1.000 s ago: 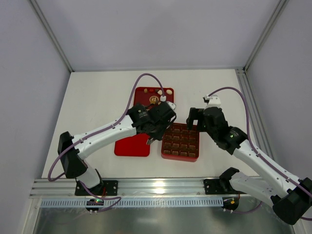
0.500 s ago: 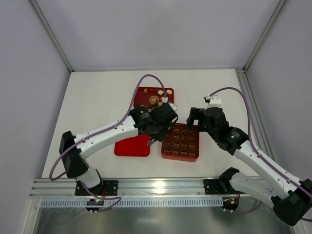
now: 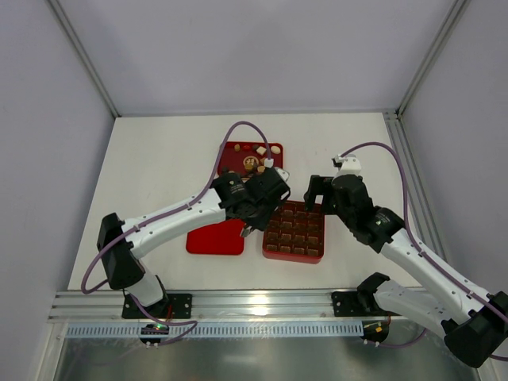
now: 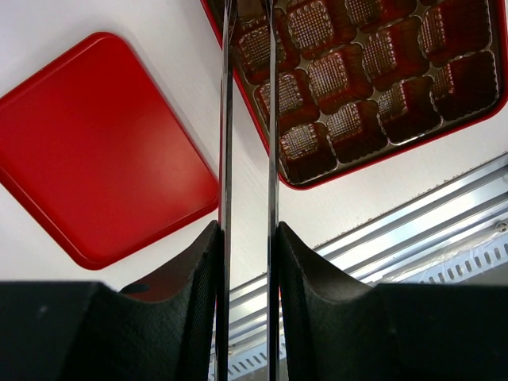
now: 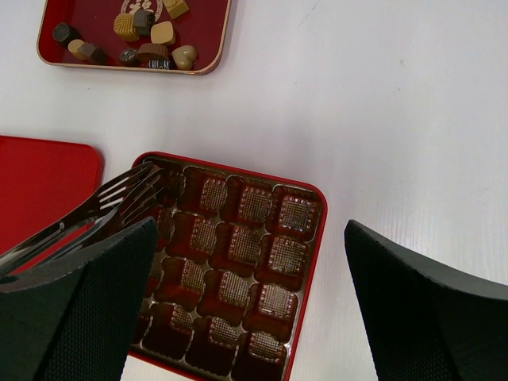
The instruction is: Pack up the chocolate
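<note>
**White tabletop, tongs at the corner of the box**

White table (image 5: 381, 103) carries everything, and we begin at the left gripper (image 4: 248, 238). Its black ribbed fingers (image 4: 198, 294) are drawn in narrow, pinching a pair of thin metal tongs (image 5: 131, 190) between them. The forked tips of the tongs hang over one corner cell of the red square box with the brown gridded liner (image 5: 254, 205), the corner nearest the lid and the tray. We cannot tell whether a piece sits between the tips.

We judge the step to be a placement into that corner cell. To do it well, we centre the tips over the one cell and lower them inside its walls. Only then do we ease the squeeze, so that nothing rolls onto a neighbour's rim. We lift straight up afterwards so the thin liner is not dragged.

The right gripper (image 5: 250, 230) stands above the box with its jaws spread wide and nothing between them. It is best kept clear of the tongs' path.

Every cell of the box that we can see looks empty, with ribbed brown bottoms showing. The flat red square lid (image 4: 103, 151) lies just beside the box, apart from it, with nothing on it. The chocolate (image 5: 164, 33), in dark, tan and cream pieces, sits clustered in the shallow red tray (image 5: 206, 40) further back.
</note>
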Available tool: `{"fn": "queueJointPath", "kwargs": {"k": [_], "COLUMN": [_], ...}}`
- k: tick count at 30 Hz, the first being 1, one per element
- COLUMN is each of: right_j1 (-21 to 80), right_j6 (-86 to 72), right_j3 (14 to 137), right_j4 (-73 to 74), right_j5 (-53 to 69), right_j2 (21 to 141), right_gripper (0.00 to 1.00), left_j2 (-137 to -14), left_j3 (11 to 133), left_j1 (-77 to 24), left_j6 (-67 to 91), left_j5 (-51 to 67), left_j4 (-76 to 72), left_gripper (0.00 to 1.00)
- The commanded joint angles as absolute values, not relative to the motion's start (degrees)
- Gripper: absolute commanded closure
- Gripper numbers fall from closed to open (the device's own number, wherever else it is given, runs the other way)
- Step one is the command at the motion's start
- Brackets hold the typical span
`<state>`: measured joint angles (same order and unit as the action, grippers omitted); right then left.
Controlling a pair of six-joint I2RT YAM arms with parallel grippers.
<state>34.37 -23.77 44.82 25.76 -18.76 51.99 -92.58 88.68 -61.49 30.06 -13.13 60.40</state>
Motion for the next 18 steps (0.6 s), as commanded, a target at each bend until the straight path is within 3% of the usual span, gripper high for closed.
{"fn": "queueJointPath", "kwargs": {"k": [1,18], "right_j1": [34.10,33.93], "right_j6": [-23.82,-23.73], "right_j3": [44.91,44.82], "right_j4": [24.26,24.17], "right_j5": [-19.34,-19.34], "right_j2": [51.42,51.24], "right_gripper": [0.00,0.00], "left_j2": [-92.46,-91.93], "left_j3": [89.56,93.25], "left_j1": [-61.96,-62.31], "left_j6": [30.94,30.67], "left_j5": [-14.59,-15.55], "left_j4": [59.85,61.35], "left_gripper": [0.67,0.65]}}
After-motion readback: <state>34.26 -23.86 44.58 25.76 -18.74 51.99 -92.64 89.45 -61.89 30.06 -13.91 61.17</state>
